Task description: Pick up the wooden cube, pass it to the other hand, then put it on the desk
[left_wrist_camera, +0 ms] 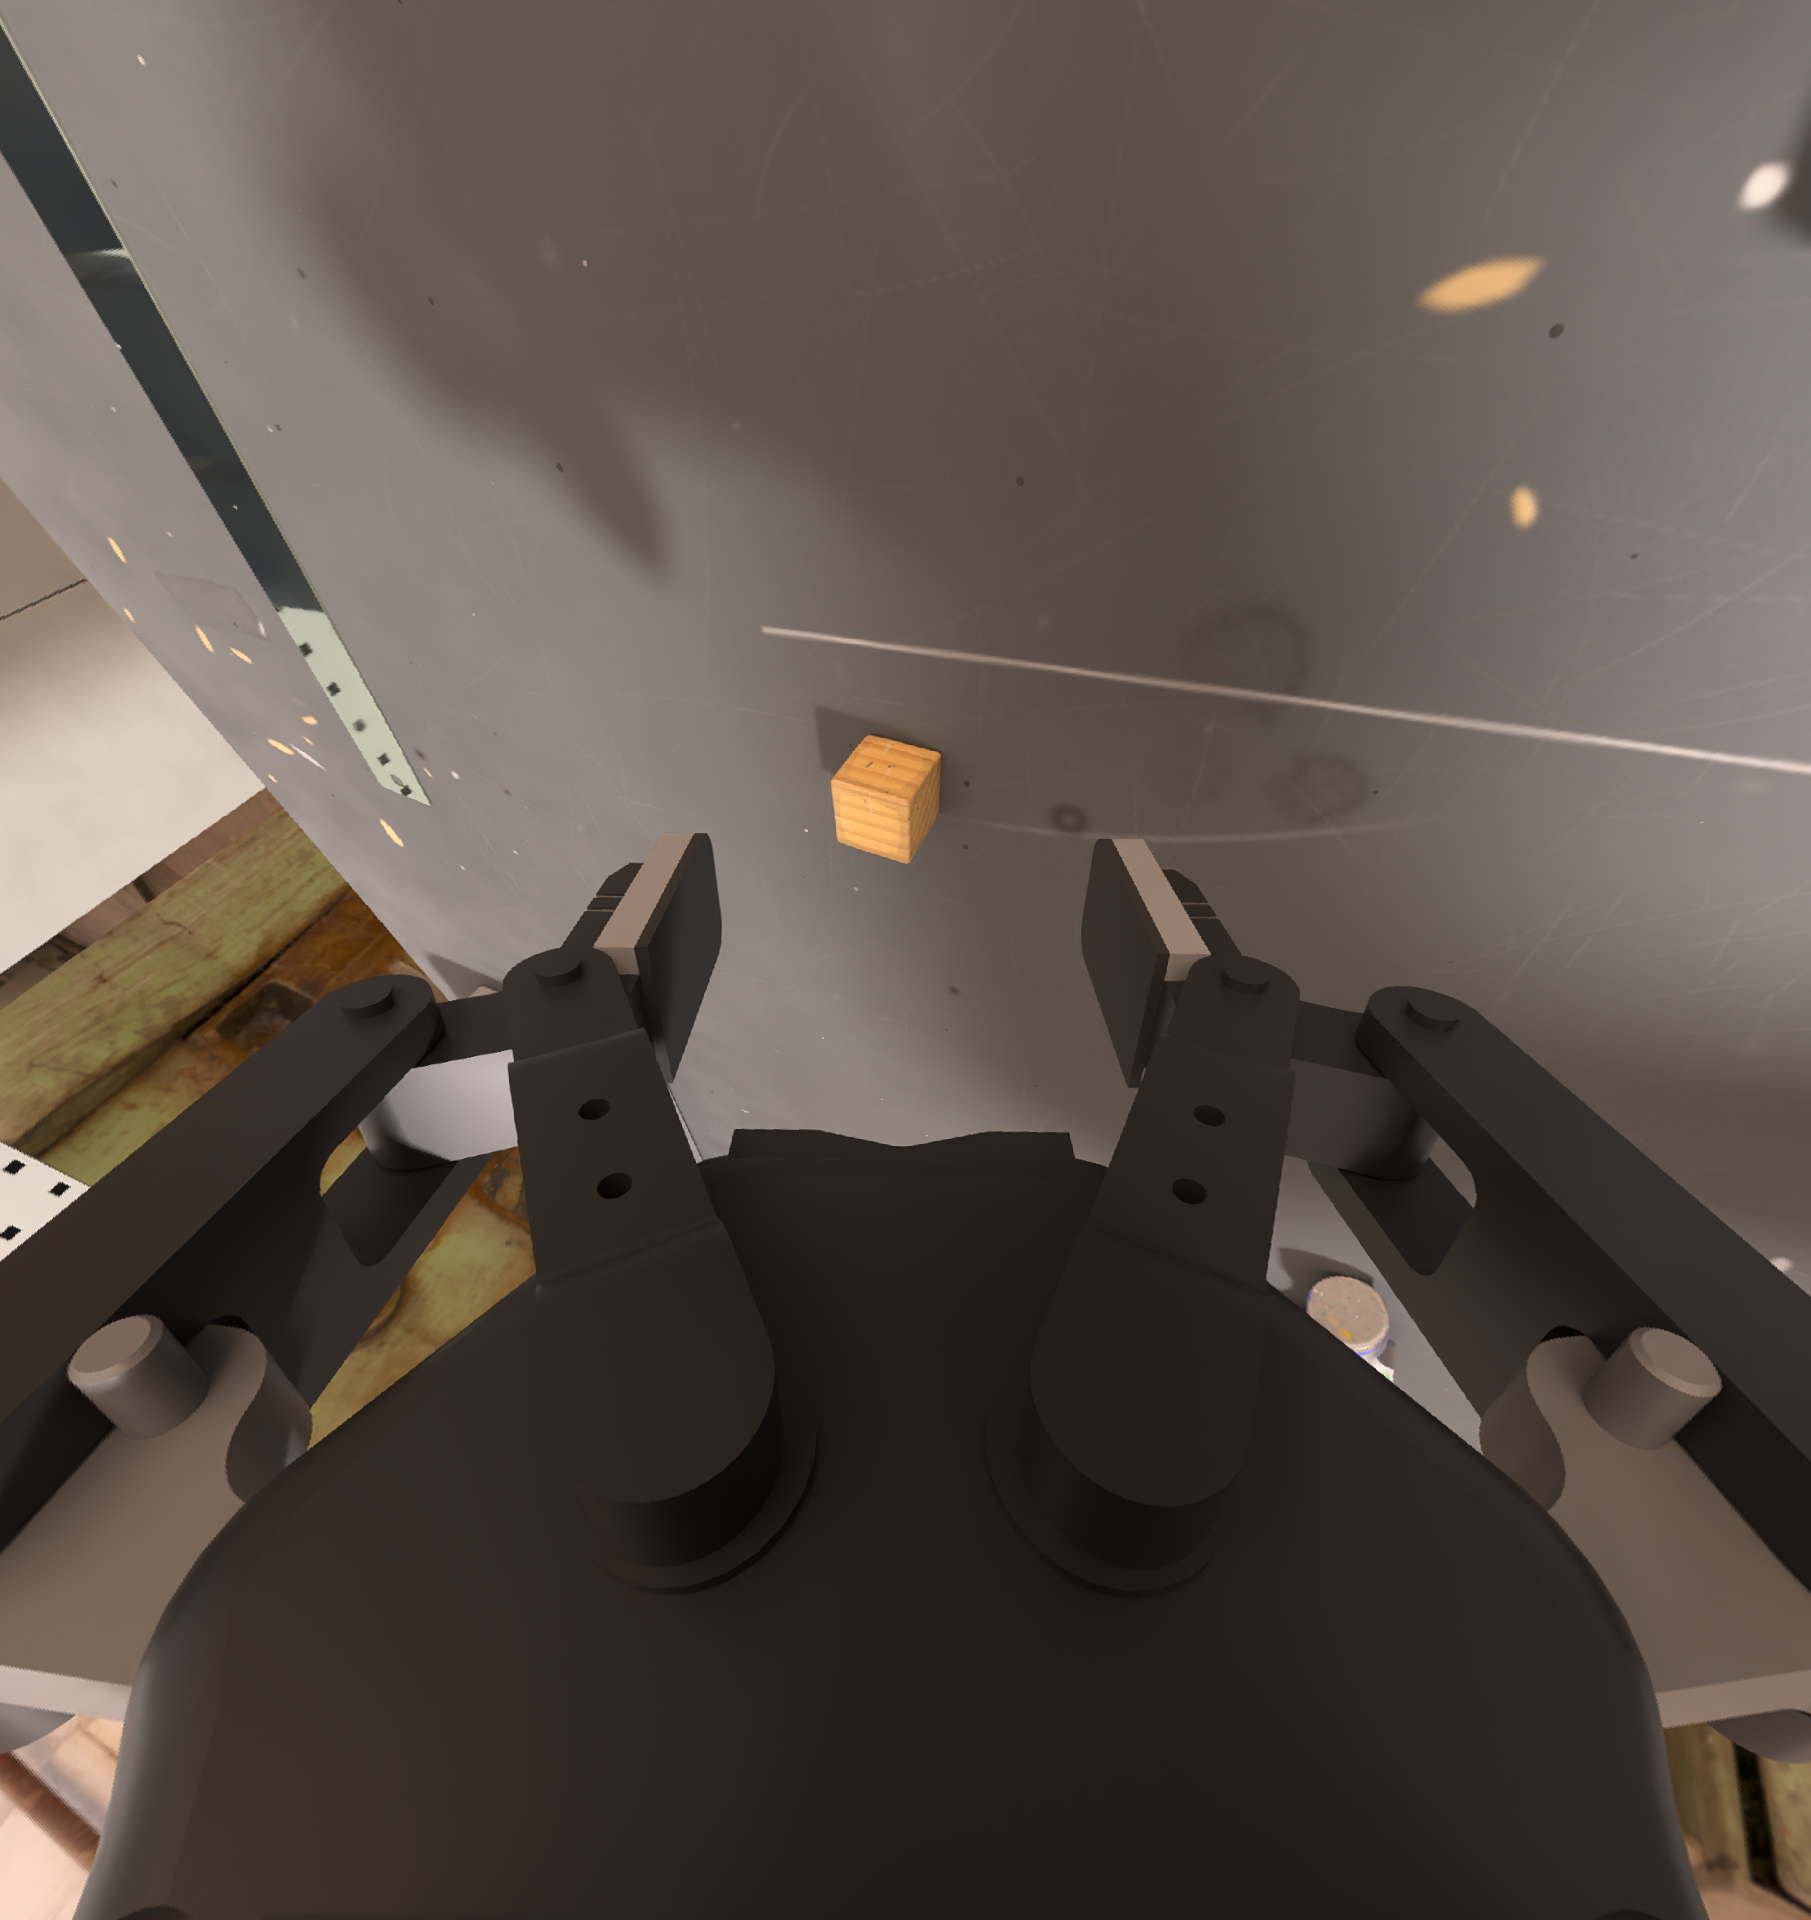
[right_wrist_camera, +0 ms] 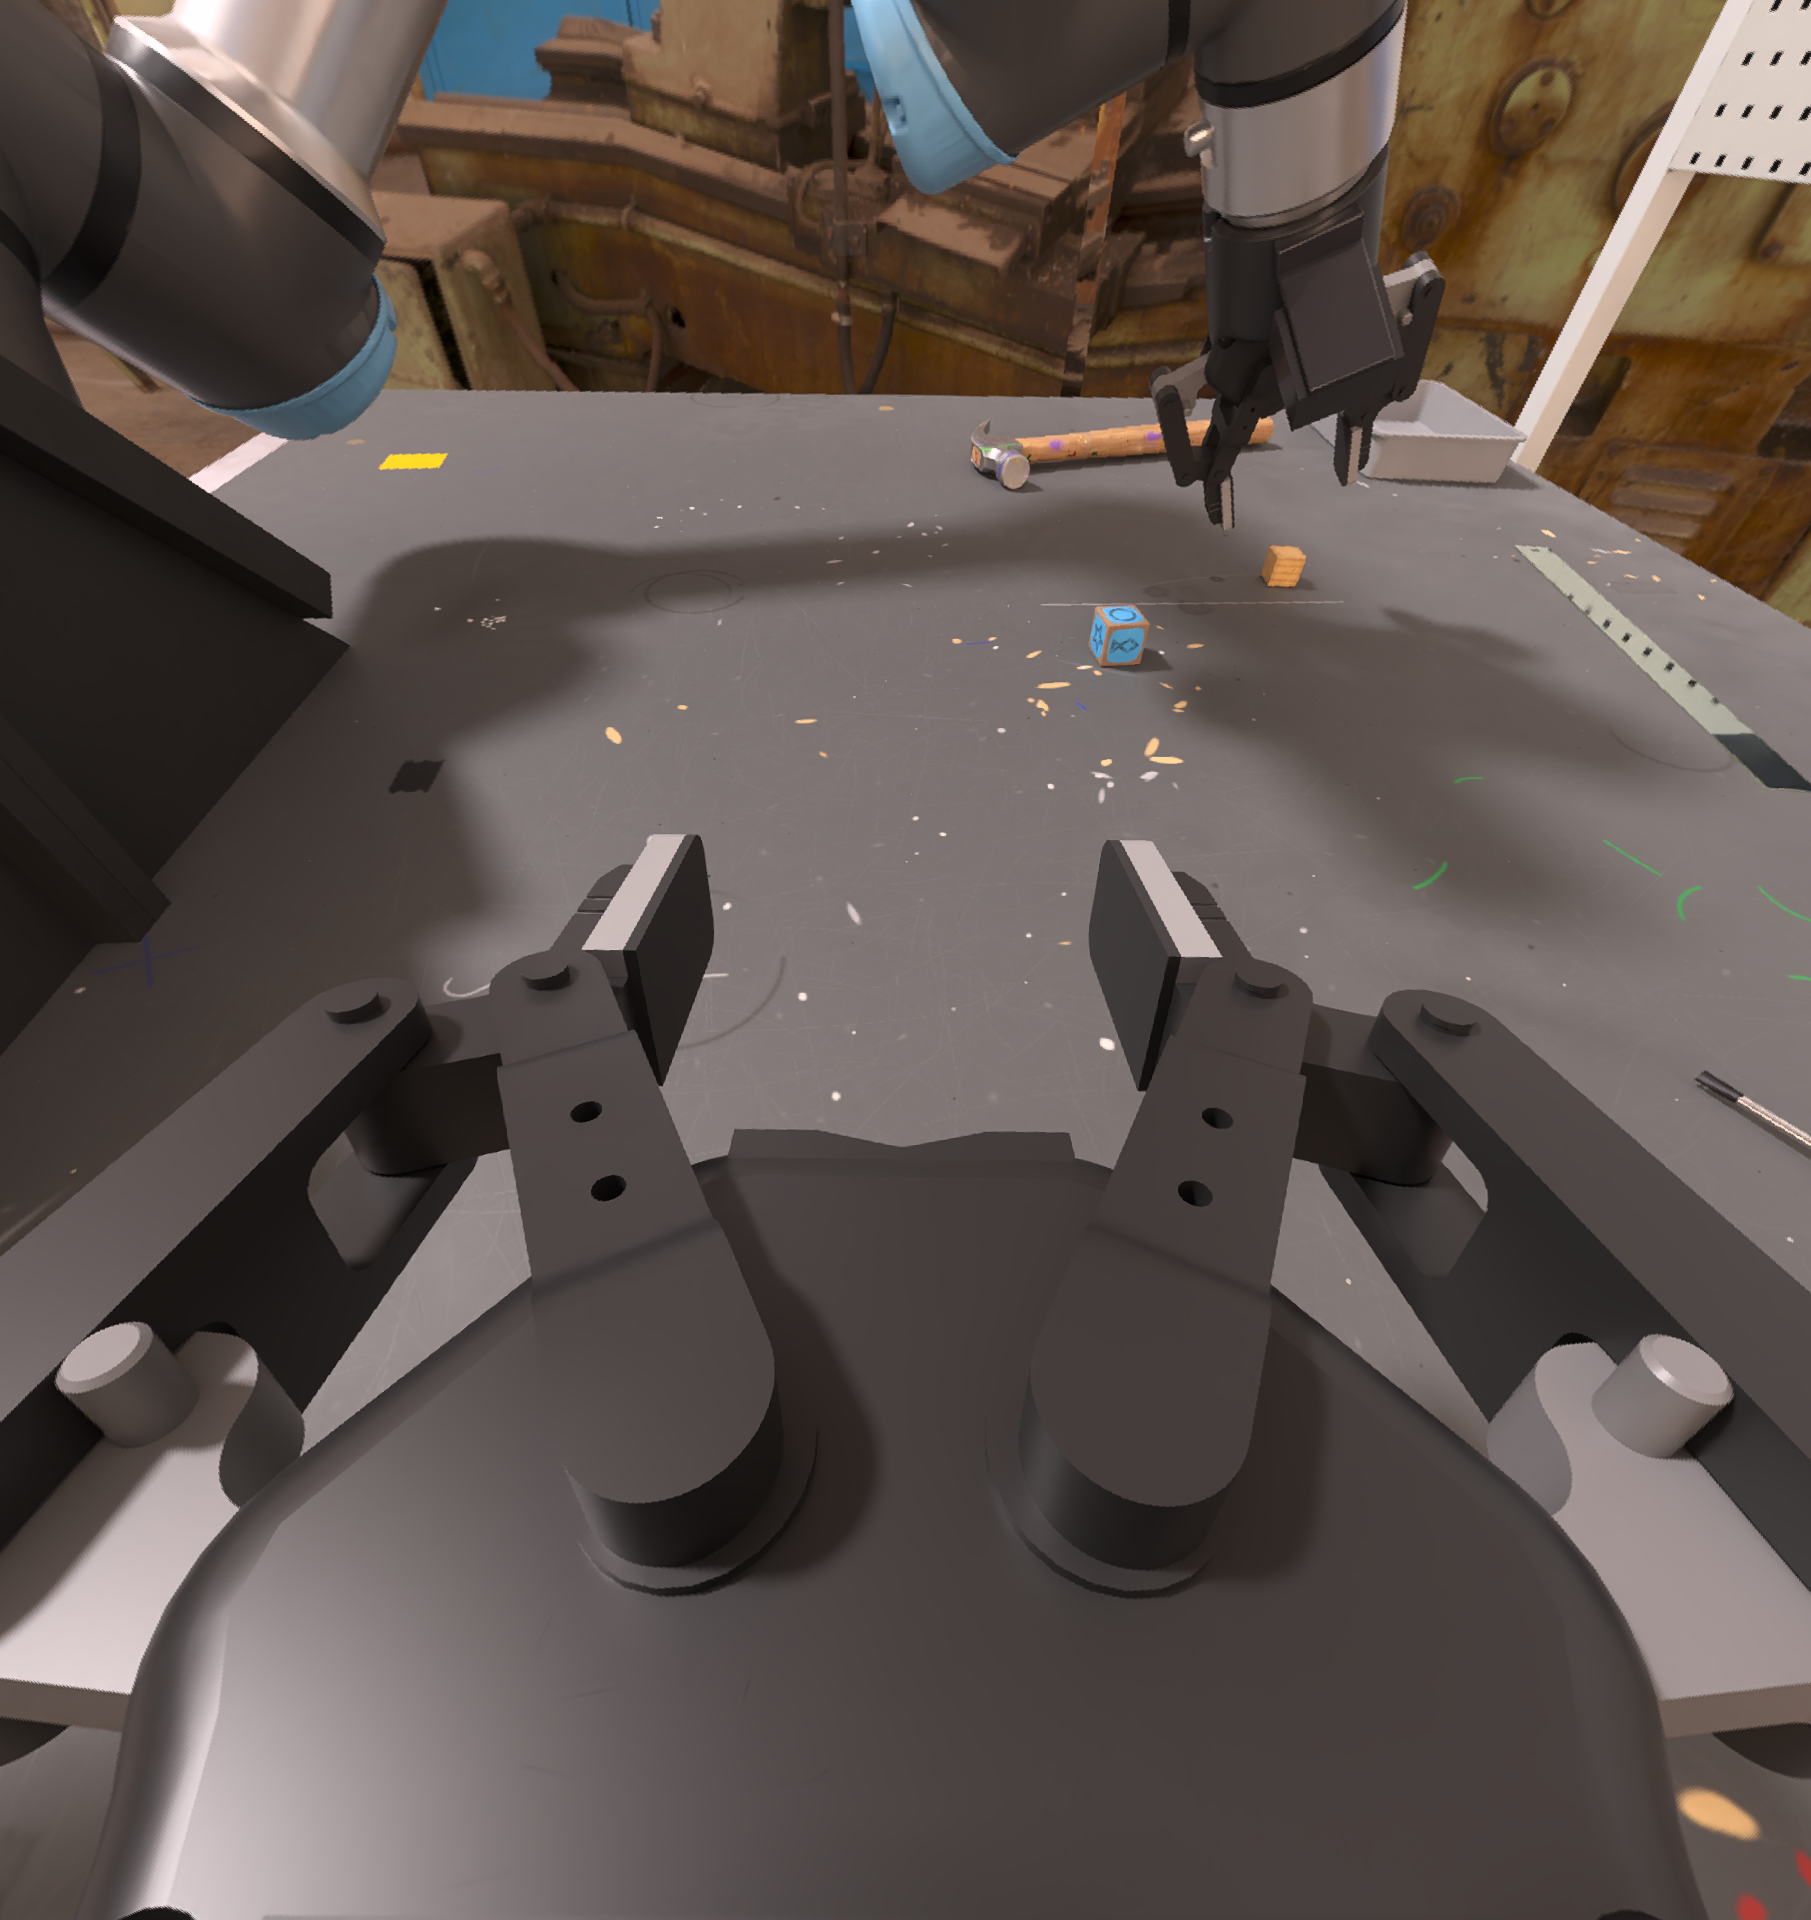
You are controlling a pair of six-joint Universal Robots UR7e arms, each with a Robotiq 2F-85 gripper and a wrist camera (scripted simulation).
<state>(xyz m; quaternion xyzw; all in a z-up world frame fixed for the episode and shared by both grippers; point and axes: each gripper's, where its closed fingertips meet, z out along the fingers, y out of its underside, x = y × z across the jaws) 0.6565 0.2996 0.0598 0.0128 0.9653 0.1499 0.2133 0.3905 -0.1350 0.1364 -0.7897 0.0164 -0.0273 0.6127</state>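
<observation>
A small plain wooden cube (left_wrist_camera: pixel 885 798) rests on the grey desk (left_wrist_camera: pixel 1140 436), just beyond and between my left gripper's fingertips. My left gripper (left_wrist_camera: pixel 901 914) is open and empty, hovering above the cube. In the right wrist view the same cube (right_wrist_camera: pixel 1283 566) lies far off on the desk (right_wrist_camera: pixel 776 852), with the left gripper (right_wrist_camera: pixel 1285 488) open just above it. My right gripper (right_wrist_camera: pixel 901 925) is open and empty, well above the desk and far from the cube.
A blue-faced cube (right_wrist_camera: pixel 1119 636) sits near the wooden cube. A hammer (right_wrist_camera: pixel 1088 449) and a white tray (right_wrist_camera: pixel 1441 442) lie at the far edge. A metal ruler (right_wrist_camera: pixel 1659 665) lies at the right in the right wrist view, but at the left in the left wrist view (left_wrist_camera: pixel 205 457). A dark box (right_wrist_camera: pixel 80 644) stands at left.
</observation>
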